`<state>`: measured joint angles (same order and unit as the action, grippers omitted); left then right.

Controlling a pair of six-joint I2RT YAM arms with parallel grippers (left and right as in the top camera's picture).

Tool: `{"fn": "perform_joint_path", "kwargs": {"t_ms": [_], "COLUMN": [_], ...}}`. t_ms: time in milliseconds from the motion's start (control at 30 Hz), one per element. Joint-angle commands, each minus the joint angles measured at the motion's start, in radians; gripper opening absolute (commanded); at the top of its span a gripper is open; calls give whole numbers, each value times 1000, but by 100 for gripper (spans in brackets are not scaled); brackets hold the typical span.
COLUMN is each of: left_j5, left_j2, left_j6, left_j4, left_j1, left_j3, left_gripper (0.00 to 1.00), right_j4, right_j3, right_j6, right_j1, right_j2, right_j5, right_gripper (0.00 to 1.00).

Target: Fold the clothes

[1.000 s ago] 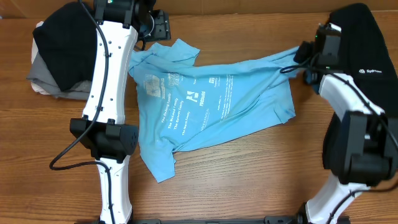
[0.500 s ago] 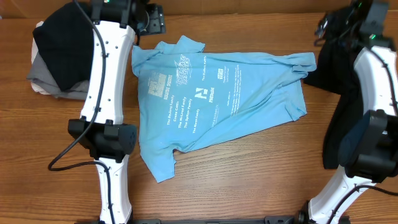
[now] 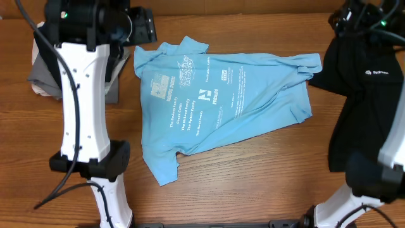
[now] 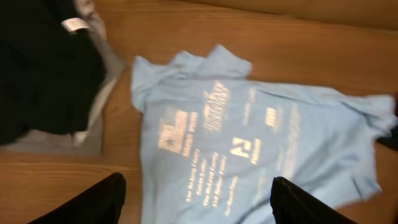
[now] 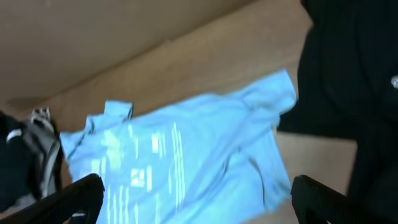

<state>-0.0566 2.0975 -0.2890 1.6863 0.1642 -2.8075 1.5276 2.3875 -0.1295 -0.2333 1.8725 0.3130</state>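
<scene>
– While the left pincer and the right pincer both hang spread wide and empty above the tabletop, what's the sensible move?
– Go for the light-blue T-shirt, lying print-up but creased at mid-frame. I'd pinch its two corners toward the right of the frame, beside the black garment, pull the wrinkles flat, then fold across with edges matched.
</scene>
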Motion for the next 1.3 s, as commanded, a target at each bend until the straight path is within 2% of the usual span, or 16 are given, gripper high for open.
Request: {"fn": "perform_joint_path", "kwargs": {"t_ms": [0, 100, 267, 367, 467, 633, 800, 967, 1167, 1267], "left_j5": [-128, -151, -146, -104, -63, -59, -60, -58, -60, -60], "left_j2": [-12, -30, -105, -183, -263, -281, -281, -281, -280, -280], "left_j6": [25, 19, 19, 10, -72, -143, -171, -205, -232, -232], "left_j4": [3, 3, 3, 3, 3, -16, -127, -303, -555, -618], "left_j1": [13, 16, 36, 64, 100, 145, 187, 195, 192, 192], "left_j3": [-2, 3, 87, 231, 451, 710, 959, 1156, 1294, 1308], "left_gripper": [77, 76, 82, 84, 85, 83, 81, 80, 79, 80], "right_j4": [69, 167, 166, 166, 166, 93, -99, -381, -669, -790], "right_j3": [23, 19, -63, -169, -338, -581, -834, -1082, -1178, -1178], "right_j6": [2, -12, -54, -56, -52, -17, 8, 7, -29, -30], "right_j1": [2, 2, 2, 4, 4, 4, 11, 76, 172, 201], "right_j2": [-66, -114, -229, -305, -370, -391, -389, -380, -310, -257], "right_j5": [-37, -100, -113, -115, -132, -133, -131, -113, -129, -182], "right_gripper": [100, 100, 100, 100, 100, 100, 100, 99, 91, 89]}}
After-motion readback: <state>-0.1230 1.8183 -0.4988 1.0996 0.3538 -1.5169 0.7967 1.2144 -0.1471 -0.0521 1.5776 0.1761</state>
